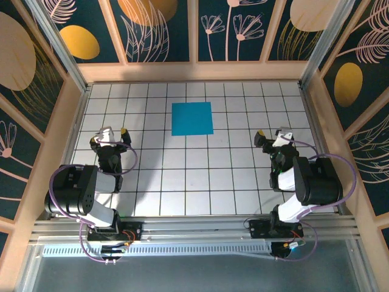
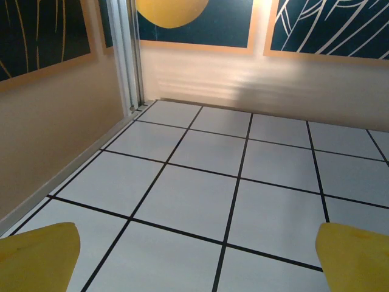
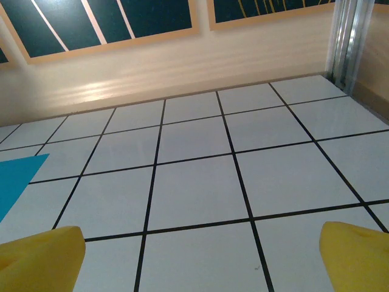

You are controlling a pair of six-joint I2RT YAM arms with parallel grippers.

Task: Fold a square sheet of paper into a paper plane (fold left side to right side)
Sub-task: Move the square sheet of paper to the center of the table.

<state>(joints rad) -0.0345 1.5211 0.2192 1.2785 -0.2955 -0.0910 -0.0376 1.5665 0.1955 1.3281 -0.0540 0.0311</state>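
The top camera sits high up, behind the two arms. It looks down on the whole white table (image 1: 182, 182), with the arm bases at the bottom and the far wall at the top. The left wrist camera rides on the left gripper (image 2: 194, 264), low and close to the tiles, and faces the far left corner. The right wrist camera rides on the right gripper (image 3: 197, 261), just as low, and faces the far wall and right corner. It and the top camera both see the square sheet of paper (image 1: 192, 118).
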